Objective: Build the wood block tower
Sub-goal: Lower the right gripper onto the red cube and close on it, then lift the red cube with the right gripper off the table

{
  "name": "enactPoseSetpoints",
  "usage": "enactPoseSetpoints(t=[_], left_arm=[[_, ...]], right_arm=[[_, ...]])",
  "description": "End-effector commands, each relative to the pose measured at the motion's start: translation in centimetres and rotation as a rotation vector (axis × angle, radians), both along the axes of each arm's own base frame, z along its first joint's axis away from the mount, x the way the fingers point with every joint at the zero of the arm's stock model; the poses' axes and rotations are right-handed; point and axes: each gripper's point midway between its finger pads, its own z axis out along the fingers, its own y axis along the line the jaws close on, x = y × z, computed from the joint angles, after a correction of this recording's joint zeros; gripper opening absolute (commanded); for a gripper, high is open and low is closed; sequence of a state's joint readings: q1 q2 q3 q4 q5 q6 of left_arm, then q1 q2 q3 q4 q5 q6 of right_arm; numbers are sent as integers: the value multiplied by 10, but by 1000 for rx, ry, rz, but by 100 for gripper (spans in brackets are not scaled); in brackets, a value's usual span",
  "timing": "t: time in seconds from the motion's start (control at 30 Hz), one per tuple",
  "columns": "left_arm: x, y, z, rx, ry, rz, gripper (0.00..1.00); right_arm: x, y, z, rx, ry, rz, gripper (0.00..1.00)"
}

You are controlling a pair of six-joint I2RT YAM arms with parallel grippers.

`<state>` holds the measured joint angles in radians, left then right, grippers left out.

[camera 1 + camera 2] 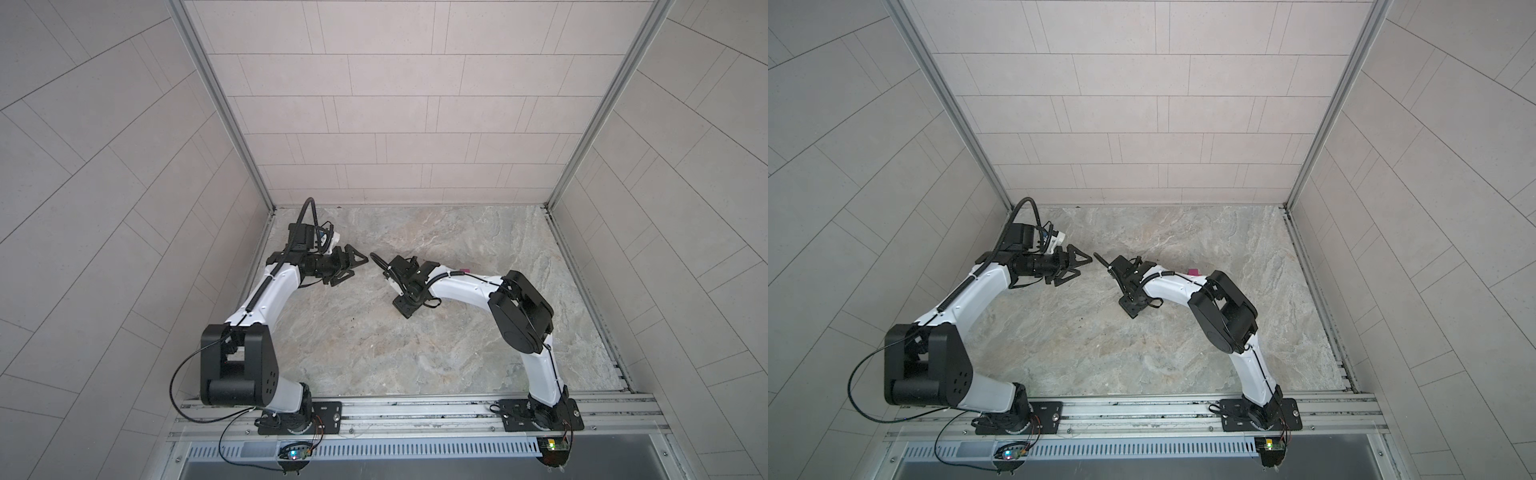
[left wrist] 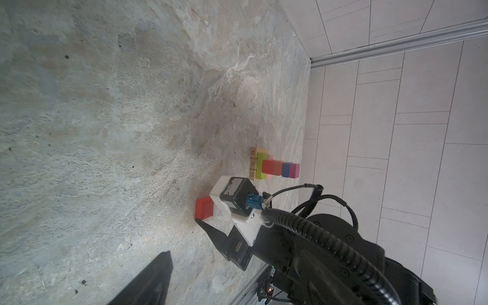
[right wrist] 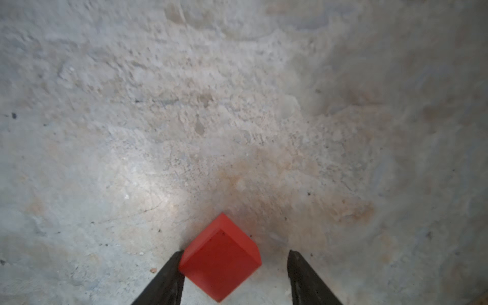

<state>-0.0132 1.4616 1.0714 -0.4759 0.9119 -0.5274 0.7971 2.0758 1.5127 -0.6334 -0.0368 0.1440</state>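
Red block [image 3: 220, 260], likely light, rigid and slick, sits cornerwise between the right gripper's [image 3: 235, 252] parted jaws; its flat opposite faces suit gripping. Left gripper [image 1: 353, 266] gapes empty.

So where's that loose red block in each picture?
Both top views: not visible, the right arm covers it.
Left wrist: red block beside the white camera housing.
Right wrist: block between the fingers, touching one.
Shared landmark: those black fingers.
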Motion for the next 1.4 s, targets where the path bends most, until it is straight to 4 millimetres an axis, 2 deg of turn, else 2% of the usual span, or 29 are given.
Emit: enactPoseSetpoints(t=[0.0,0.27,0.4,0.5,1.07,1.37], left_arm=[[-3,0,5,-7,-18,0,81],[-3,0,5,-11,-18,0,81],[-2,1,5,-9,-21,3,81],[-3,1,5,-11,-19,2,81],[-2,0,5,-14,-17,2,81],[-1,1,4,-14,-15,6,81]], right_arm=[[6,-4,-4,-16,-1,-31,60],[17,-4,2,49,11,-80,54],[19,-4,5,59,10,-87,47],[18,-4,8,67,7,-88,45],[12,-14,18,47,1,-88,47],[11,-18,23,40,-12,-87,44]])
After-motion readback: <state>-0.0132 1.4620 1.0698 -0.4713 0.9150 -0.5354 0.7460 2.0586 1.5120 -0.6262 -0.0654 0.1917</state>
